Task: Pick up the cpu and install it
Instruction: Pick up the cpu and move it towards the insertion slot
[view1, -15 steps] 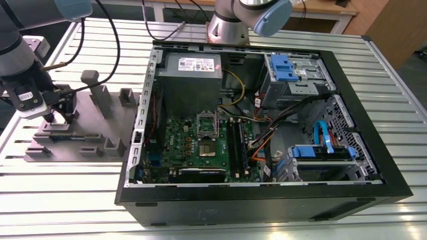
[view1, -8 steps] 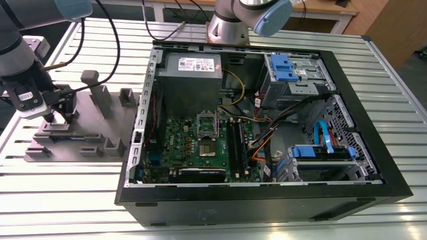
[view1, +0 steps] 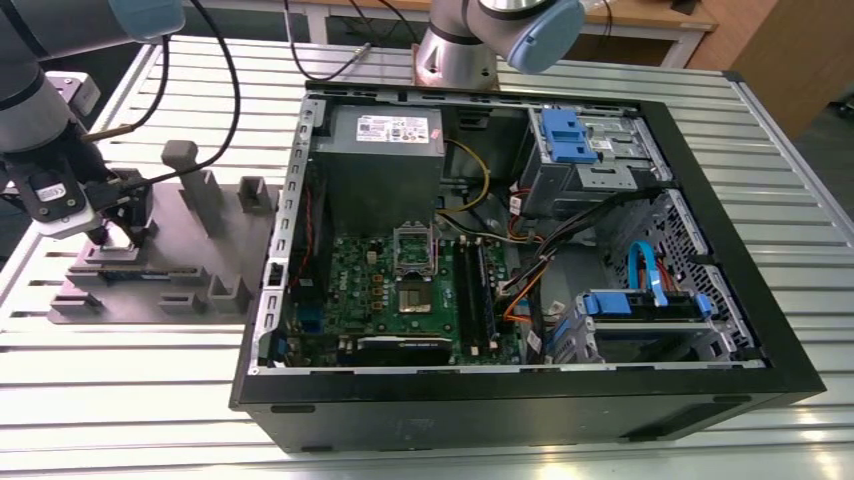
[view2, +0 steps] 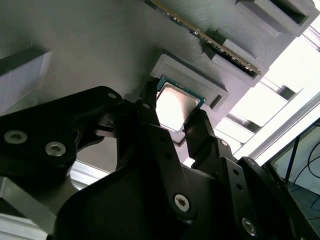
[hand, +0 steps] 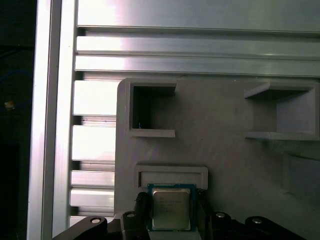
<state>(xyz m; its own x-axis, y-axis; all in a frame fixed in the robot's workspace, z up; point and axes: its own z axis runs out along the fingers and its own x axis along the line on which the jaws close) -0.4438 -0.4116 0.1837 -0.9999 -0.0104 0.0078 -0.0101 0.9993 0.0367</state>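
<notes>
On the fixture at the exterior view's left, the cpu lies flat in its pocket, directly between the gripper's fingers, one beside each opposite edge.

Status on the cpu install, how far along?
Done: approach and grasp. The hand is at the grey fixture, at the exterior view's left.
In hand: it sits low over the cpu, which lies in its fixture pocket in both wrist views. The cpu is gripped.
Left: lift and install. The cpu is not yet in the open computer case.
</notes>
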